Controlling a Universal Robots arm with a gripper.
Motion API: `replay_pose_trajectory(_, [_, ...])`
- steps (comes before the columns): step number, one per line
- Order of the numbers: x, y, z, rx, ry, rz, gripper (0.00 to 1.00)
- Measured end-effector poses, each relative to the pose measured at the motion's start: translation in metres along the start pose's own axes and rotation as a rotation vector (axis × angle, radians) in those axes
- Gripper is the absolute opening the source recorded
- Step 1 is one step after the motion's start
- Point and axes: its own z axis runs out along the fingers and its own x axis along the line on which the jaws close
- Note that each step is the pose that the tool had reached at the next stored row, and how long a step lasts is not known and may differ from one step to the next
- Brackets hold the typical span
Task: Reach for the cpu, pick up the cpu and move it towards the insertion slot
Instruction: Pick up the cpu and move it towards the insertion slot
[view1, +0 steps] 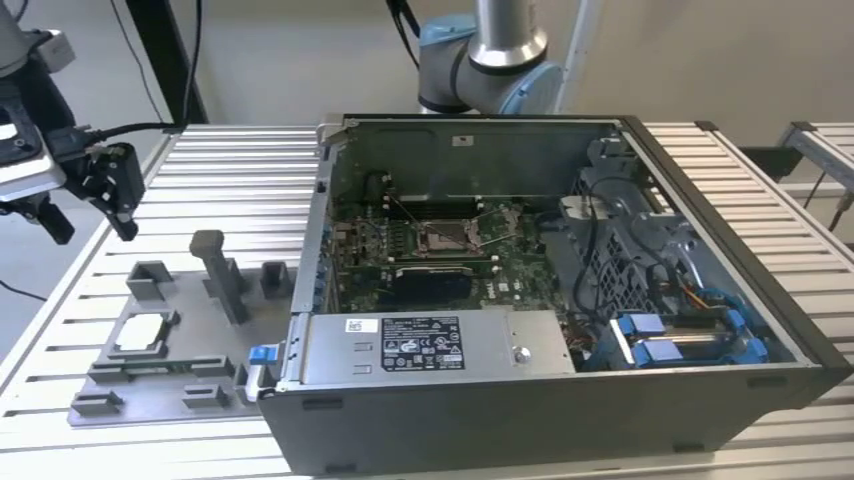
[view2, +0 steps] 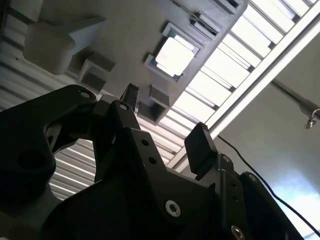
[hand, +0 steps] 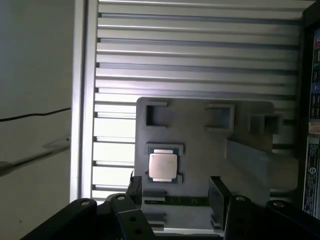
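The cpu (view1: 144, 333) is a small pale square chip lying flat in a square seat of the grey fixture plate (view1: 187, 365), at the exterior view's left. It shows in both wrist views (view2: 174, 55) (hand: 163, 166). My gripper (view1: 94, 236) hangs well above the table, over its left edge and beyond the plate. It is open, with nothing between the black fingers (hand: 218, 194) (view2: 200, 145). The insertion slot (view1: 445, 237) is the silver-framed socket on the green board inside the open computer case.
The open computer case (view1: 561, 400) takes up the middle and right of the slatted metal table (view1: 227, 170). Grey posts and blocks (view1: 220, 275) stand up from the fixture plate near the cpu. The arm's base (view1: 487, 60) is behind the case. The table's edge (hand: 80, 100) runs close by.
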Motion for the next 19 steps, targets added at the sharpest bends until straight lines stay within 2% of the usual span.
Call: replay_pose_trajectory(19, [0.0011,-0.0014,0.0345,0.0,0.0006,-0.007,1.0])
